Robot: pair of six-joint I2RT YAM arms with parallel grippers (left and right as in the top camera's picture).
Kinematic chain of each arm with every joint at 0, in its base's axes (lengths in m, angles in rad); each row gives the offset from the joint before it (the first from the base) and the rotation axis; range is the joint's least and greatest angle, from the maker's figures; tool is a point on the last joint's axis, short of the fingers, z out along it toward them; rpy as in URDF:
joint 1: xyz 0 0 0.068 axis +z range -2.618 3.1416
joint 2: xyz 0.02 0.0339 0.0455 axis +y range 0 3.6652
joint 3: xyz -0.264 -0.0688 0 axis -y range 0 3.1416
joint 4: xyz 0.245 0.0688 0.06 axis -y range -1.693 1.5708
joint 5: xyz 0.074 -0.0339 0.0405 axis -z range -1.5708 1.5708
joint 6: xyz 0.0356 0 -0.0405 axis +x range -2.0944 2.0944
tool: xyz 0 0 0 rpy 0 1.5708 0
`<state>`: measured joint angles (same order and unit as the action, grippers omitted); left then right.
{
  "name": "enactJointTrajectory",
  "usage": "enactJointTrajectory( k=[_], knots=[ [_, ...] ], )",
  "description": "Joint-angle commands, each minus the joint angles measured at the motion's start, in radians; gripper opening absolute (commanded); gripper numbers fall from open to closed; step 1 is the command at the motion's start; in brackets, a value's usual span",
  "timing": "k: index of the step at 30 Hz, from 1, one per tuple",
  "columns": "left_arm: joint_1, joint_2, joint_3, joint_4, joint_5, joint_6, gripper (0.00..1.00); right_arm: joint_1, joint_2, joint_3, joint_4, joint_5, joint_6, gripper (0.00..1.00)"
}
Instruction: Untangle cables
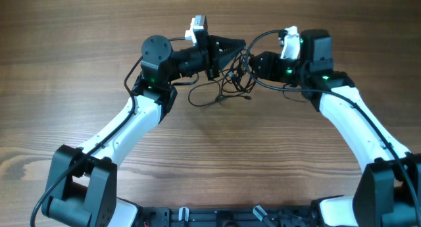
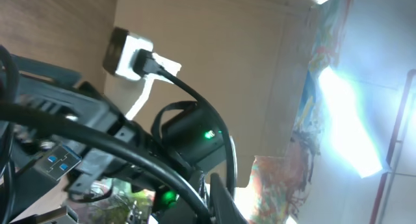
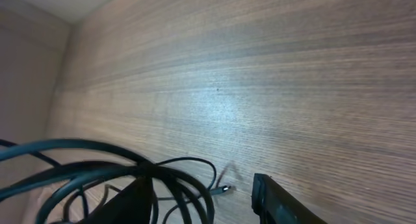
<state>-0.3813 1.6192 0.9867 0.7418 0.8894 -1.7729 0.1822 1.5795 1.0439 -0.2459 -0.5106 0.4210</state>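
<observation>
Meeting over the far middle of the worktop (image 1: 79, 29), both tools sit at the tangled cables (image 1: 227, 81), whose loops trail onto the wood. The right tool (image 3: 203, 197) stands half open, strands lying against one finger (image 3: 136, 201). The left tool (image 1: 237, 49) is among the strands; it is shut.

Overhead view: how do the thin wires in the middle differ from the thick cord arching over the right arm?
The cables are thin; the arm cord is clearly thicker. The cables form a loose tangle between the left gripper and right gripper, with one loop trailing on the table; the arm cord makes one smooth arc. Both are dark.
</observation>
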Motion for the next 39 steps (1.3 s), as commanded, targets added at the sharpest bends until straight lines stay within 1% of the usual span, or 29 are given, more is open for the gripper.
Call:
enactJointTrajectory(
  k=[1,2,3,4,5,6,7,8,9,11,13,16,17,19,21,23,24,27,29,32,34,36,37,39],
  knots=[
    [0.004,-0.005,0.010,0.011,0.019,-0.020,0.04,0.025,0.058,0.009,0.006,0.023,0.009,0.40],
    [0.004,-0.005,0.010,0.011,0.019,-0.019,0.04,0.029,0.069,0.009,0.006,0.018,0.008,0.36],
    [0.004,-0.005,0.010,0.011,0.019,-0.019,0.04,0.031,0.074,0.009,0.006,0.016,0.009,0.33],
    [0.004,-0.005,0.010,0.011,0.019,-0.015,0.04,0.034,0.081,0.009,0.006,0.014,0.008,0.28],
    [0.004,-0.005,0.010,0.010,0.019,-0.011,0.04,0.034,0.085,0.009,0.005,0.014,0.008,0.19],
    [0.005,-0.005,0.010,0.010,0.019,0.012,0.04,0.034,0.086,0.009,0.003,0.015,0.007,0.08],
    [0.005,-0.005,0.010,0.006,0.019,0.043,0.04,0.034,0.086,0.009,0.001,0.019,0.006,0.04],
    [0.010,-0.005,0.010,-0.011,0.018,0.106,0.04,0.034,0.086,0.009,-0.002,0.026,0.005,0.04],
    [0.019,-0.005,0.010,-0.057,0.019,0.203,0.04,0.034,0.086,0.009,-0.010,0.039,0.005,0.04],
    [0.038,-0.005,0.010,-0.154,0.011,0.350,0.04,0.034,0.086,0.009,-0.040,0.089,0.017,0.05],
    [0.064,-0.005,0.010,-0.289,-0.014,0.502,0.04,0.034,0.086,0.009,-0.085,0.146,0.040,0.04],
    [0.108,-0.005,0.010,-0.465,-0.089,0.675,0.04,0.034,0.086,0.009,-0.138,0.183,0.042,0.04],
    [0.118,-0.005,0.010,-0.496,-0.108,0.716,0.07,0.034,0.086,0.009,-0.151,0.182,0.041,0.04],
    [0.138,-0.005,0.010,-0.545,-0.140,0.802,0.42,0.034,0.086,0.009,-0.168,0.182,0.042,0.04],
    [0.152,-0.005,0.010,-0.573,-0.146,0.863,0.63,0.034,0.086,0.009,-0.183,0.182,0.056,0.04],
    [0.155,-0.005,0.010,-0.607,-0.147,0.901,0.70,0.034,0.086,0.009,-0.189,0.181,0.071,0.04],
    [0.155,-0.005,0.010,-0.630,-0.147,0.920,0.71,0.034,0.086,0.009,-0.191,0.181,0.084,0.05],
    [0.145,-0.005,0.010,-0.721,-0.151,1.005,0.72,0.034,0.086,0.009,-0.200,0.164,0.119,0.04],
    [0.126,-0.005,0.010,-0.811,-0.185,1.074,0.69,0.034,0.086,0.009,-0.204,0.129,0.133,0.04],
    [0.088,-0.005,0.010,-0.894,-0.245,1.135,0.59,0.034,0.086,0.009,-0.196,0.080,0.132,0.04],
    [0.056,-0.005,0.010,-0.916,-0.259,1.141,0.48,0.034,0.086,0.009,-0.189,0.051,0.132,0.04],
    [0.029,-0.005,0.010,-0.915,-0.259,1.141,0.41,0.034,0.086,0.009,-0.187,0.037,0.132,0.04],
    [0.014,-0.005,0.010,-0.915,-0.259,1.141,0.40,0.034,0.086,0.009,-0.187,0.037,0.132,0.04],
    [-0.006,-0.005,0.010,-0.915,-0.268,1.141,0.40,0.034,0.086,0.009,-0.188,0.037,0.132,0.04]
  ],
)
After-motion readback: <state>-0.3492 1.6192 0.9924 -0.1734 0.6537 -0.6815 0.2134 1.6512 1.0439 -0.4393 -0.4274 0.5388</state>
